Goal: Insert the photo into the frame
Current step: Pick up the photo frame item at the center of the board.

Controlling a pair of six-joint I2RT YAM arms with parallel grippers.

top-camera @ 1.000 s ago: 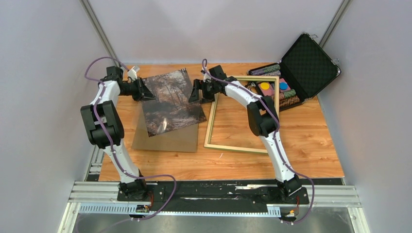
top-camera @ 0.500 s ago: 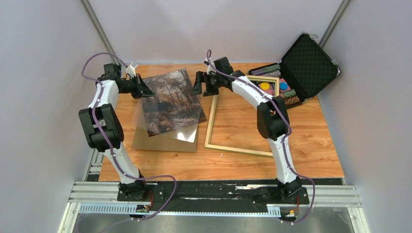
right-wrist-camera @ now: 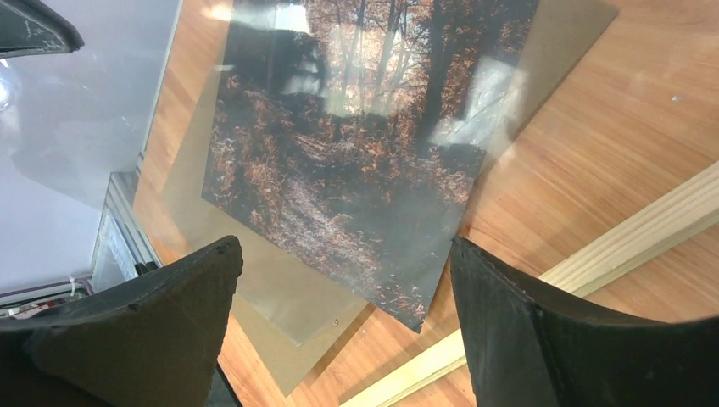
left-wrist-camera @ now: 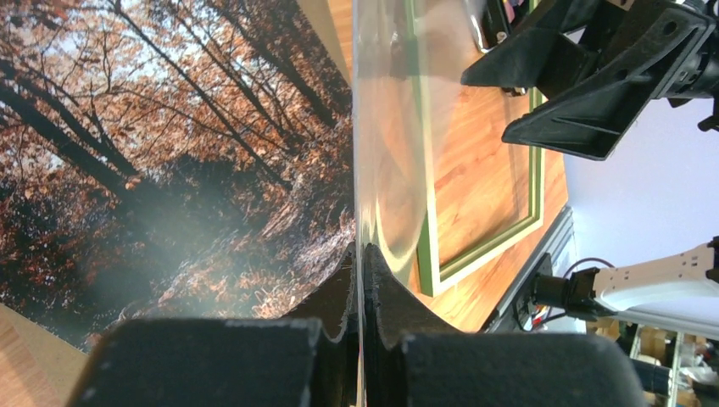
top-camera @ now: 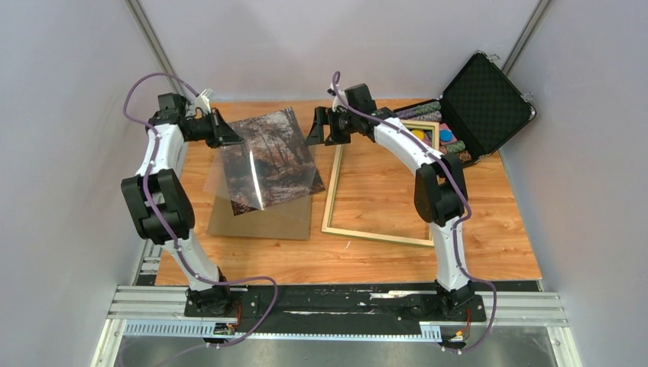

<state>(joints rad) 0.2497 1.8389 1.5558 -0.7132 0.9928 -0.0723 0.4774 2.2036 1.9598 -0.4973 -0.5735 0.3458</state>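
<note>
Status: insertion not yet begun. The photo (top-camera: 279, 160) lies face up and skewed on the brown backing board (top-camera: 264, 222), left of centre on the table and wholly outside the frame (top-camera: 374, 234). The frame lies flat just to its right, pale wood side up, with bare tabletop showing through its opening. The left gripper (top-camera: 233, 140) is clamped on the edge of a thin clear sheet (left-wrist-camera: 381, 153), which is tilted up off the left side of the photo. The left wrist view shows the sheet edge-on between the closed jaws, and the print itself is not gripped. The right gripper (top-camera: 321, 138) hangs above the photo's far right corner, near the frame's far left corner, jaws spread wide and holding nothing. My reading: the glazing is being handled first. Left to do: seat it, carry the photo across and square it inside the rails, probably with the board after. Surface: orange-brown wood-grain table (top-camera: 489, 222), smooth, throwing glare off both sheet and print. An open black case (top-camera: 481, 99) with coloured pieces sits at the far right corner. Room: plain pale grey walls, metal corner struts, a slotted rail along the near edge.
</note>
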